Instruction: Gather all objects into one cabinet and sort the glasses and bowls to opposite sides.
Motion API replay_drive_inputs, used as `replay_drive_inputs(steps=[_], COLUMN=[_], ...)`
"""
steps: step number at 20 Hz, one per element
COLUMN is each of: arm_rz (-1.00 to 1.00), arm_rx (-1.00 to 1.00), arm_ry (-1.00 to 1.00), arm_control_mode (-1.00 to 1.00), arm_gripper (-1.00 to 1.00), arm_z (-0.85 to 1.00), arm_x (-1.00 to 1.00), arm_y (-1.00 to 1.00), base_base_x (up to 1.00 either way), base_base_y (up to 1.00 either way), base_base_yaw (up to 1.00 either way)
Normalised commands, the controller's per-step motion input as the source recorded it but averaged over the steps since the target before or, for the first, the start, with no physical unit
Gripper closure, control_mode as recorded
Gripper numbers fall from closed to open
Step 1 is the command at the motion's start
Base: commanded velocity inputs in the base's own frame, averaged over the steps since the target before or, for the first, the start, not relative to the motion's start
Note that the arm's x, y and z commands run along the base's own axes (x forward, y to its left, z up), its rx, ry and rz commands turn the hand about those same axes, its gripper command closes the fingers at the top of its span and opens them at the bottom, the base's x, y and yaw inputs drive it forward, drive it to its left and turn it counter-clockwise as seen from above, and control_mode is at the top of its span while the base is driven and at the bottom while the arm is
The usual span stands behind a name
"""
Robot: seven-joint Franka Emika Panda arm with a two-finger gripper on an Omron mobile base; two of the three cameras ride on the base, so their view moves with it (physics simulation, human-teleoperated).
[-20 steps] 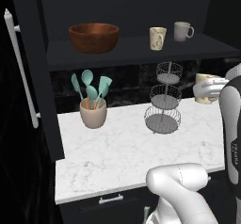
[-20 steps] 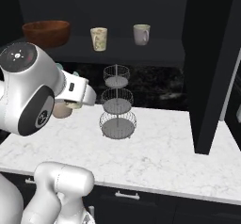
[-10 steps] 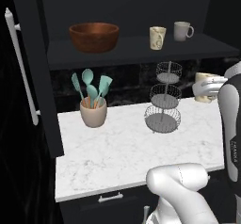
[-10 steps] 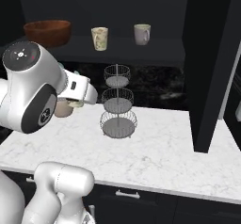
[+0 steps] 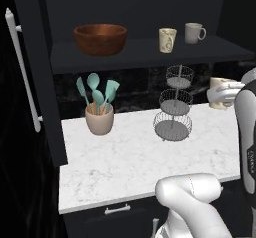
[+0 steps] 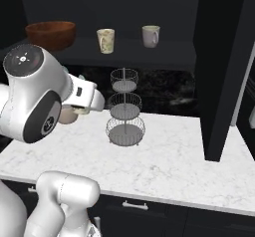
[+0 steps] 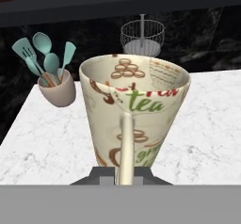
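Step in hand: gripper (image 7: 125, 178) is carrying a cream patterned mug (image 7: 134, 115) with a handle above the marble counter (image 5: 125, 162), toward the near-black wall cabinet (image 5: 150, 49); the carry is judged as mid-way, mug not yet shelved

Fingers: clenched on the mug's handle, which is running straight down to the grip at 6 o'clock in the hand view; fingertips themselves are showing in front of the mug base, on either side of the handle

Mug position: upright, mouth up, lifted clear of the counter; in the left base view it is hanging at 3 o'clock, just right of the three-tier wire stand (image 5: 173, 104)

Shelf now: wooden bowl (image 5: 100, 38) is sitting at the left end; cream tumbler (image 5: 167, 39) and grey-beige mug (image 5: 194, 32) are standing toward the right, well apart from the bowl

Next move (judgement): raise the mug to shelf height and set it beside the two cups on the right, keeping clear of the wire stand's top ring

Bystander: utensil pot (image 5: 99, 119) at 9 o'clock on the counter
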Motion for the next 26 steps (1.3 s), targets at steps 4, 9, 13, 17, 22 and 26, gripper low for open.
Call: replay_drive_inputs(steps=[4, 9, 13, 17, 22, 26], arm_rz=[0.00, 0.00, 0.00, 0.00, 0.00, -0.03], arm_rx=[-0.01, -0.07, -0.11, -0.07, -0.02, 0.00], arm_ry=[-0.01, -0.04, -0.06, -0.06, -0.07, -0.12], arm_control_mode=[-1.00, -1.00, -1.00, -1.00, -1.00, -1.00], arm_gripper=[1.00, 1.00, 1.00, 1.00, 1.00, 1.00], arm_z=[0.29, 0.39, 0.27, 0.21, 0.11, 0.00], arm_x=[0.08, 0.19, 0.06, 0.03, 0.10, 0.29], arm_y=[-0.10, -0.02, 0.00, 0.00, -0.02, -0.01], base_base_x=[0.00, 0.00, 0.00, 0.00, 0.00, 0.00], base_base_y=[0.00, 0.00, 0.00, 0.00, 0.00, 0.00], base_base_yaw=[0.00, 0.00, 0.00, 0.00, 0.00, 0.00])
